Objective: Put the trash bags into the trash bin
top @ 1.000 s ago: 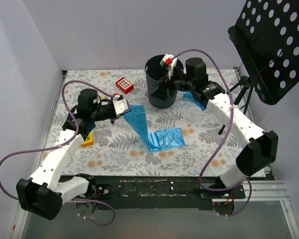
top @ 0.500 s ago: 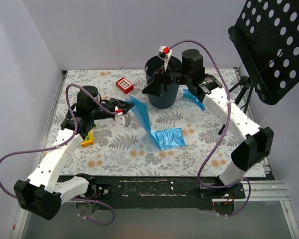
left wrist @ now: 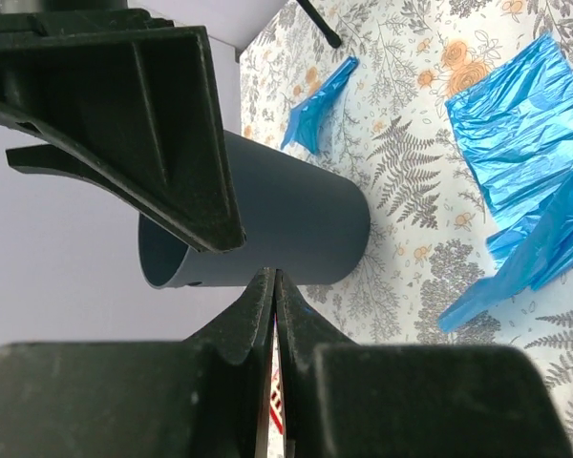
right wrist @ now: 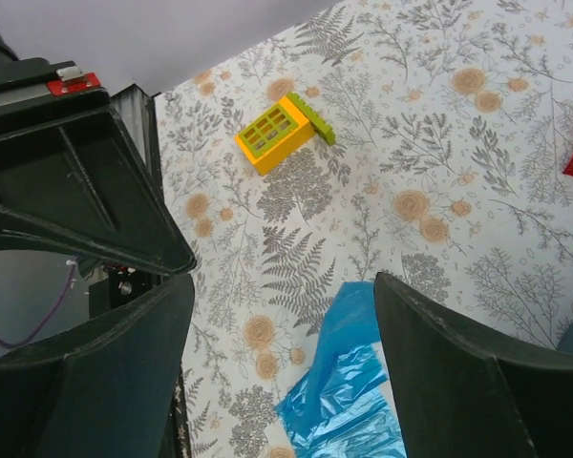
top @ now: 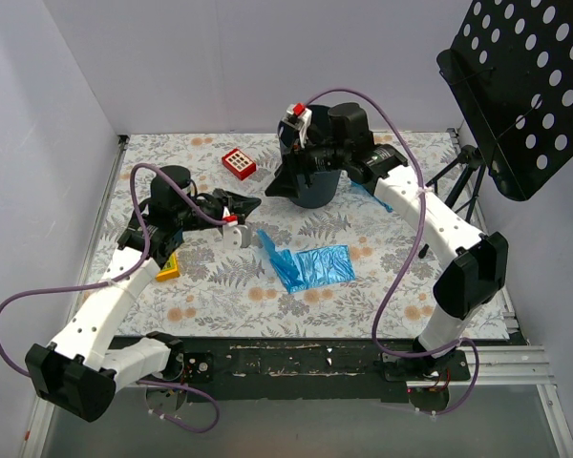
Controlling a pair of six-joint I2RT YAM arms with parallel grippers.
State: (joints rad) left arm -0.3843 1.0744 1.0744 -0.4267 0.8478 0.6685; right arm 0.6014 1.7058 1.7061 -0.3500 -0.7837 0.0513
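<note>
A spread blue trash bag (top: 310, 265) lies crumpled on the floral table in front of the trash bin (top: 317, 194), one edge folded up toward the left. My left gripper (top: 248, 205) hovers just left of it, jaws pressed shut with no film between them (left wrist: 274, 277). The left wrist view shows the bin (left wrist: 296, 229) ahead and the sheet (left wrist: 525, 162) off to the right. A small folded trash bag (top: 377, 196) lies right of the bin. My right gripper (top: 285, 176) hangs over the bin's front left side, open and holding nothing (right wrist: 282, 286), with the sheet (right wrist: 349, 391) below it.
A red-and-white keypad tile (top: 238, 163) lies left of the bin near the back. A yellow block (top: 168, 267) sits by the left arm and also shows as a yellow block (right wrist: 272, 134) below the right wrist. A black perforated music stand (top: 520, 86) stands at the right.
The blue sheet, lifted by its corner at my left gripper earlier, now lies bunched on the table. My right gripper swung left and opened wider.
</note>
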